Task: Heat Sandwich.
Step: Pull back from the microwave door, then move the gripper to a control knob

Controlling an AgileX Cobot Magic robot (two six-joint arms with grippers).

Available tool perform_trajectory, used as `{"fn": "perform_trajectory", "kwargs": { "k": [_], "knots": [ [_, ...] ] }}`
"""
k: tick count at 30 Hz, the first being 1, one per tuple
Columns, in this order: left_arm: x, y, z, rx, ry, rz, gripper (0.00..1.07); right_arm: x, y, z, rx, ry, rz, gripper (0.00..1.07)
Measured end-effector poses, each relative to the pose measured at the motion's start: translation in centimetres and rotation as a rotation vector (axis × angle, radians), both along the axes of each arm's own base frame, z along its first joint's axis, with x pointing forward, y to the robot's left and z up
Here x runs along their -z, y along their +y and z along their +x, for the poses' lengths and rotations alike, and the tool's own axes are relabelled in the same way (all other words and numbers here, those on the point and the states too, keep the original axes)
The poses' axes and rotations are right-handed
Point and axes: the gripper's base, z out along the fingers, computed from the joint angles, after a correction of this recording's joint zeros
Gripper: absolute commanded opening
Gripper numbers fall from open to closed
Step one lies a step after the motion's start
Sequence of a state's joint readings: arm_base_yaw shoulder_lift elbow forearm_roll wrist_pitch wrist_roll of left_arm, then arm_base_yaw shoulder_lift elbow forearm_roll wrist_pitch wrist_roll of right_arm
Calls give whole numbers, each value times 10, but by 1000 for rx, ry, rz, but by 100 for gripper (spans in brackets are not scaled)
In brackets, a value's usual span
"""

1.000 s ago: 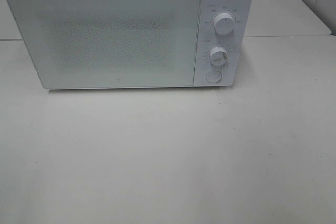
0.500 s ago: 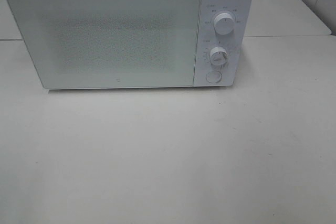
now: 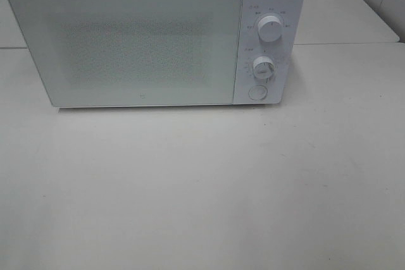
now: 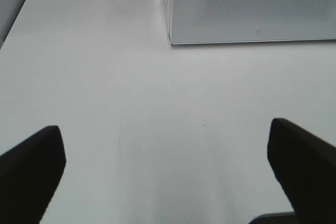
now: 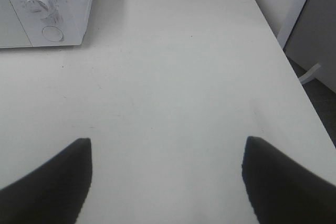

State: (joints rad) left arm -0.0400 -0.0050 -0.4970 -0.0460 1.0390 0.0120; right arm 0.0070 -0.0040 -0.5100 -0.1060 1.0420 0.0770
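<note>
1. The microwave (image 3: 155,36) is sitting upright on the white table (image 3: 202,188), toward 12 o'clock in the high view, with its front facing 6 o'clock.
2. It is showing a white boxy body. Its door (image 3: 126,45), a pale panel with a speckled window, is lying fully shut and flush with the front.
3. Its control strip is standing at the door's 3 o'clock side. It is carrying an upper dial (image 3: 270,30) with its mark pointing near 12 o'clock, a lower dial (image 3: 263,67) beneath, and a round button (image 3: 257,92) lowest.

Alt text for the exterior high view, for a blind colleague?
A white microwave, door shut, stands at the back of a white table. Two knobs and a round button sit on its right-hand panel. Nothing else shows on the table.
</note>
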Motion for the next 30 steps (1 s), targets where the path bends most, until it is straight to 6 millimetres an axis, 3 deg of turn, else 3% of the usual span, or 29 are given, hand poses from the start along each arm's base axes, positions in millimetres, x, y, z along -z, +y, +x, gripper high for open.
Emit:
{"fn": "perform_trajectory", "kwargs": {
  "k": [13,18,30],
  "knots": [
    [0,0,0,0,0,0,104,-3,0,0,-3,-2,4,76],
    [0,0,0,0,0,0,104,-19,2,14,-15,-17,11,77],
    [0,0,0,0,0,0,104,-34,3,49,-35,-98,6,82]
  ]
}}
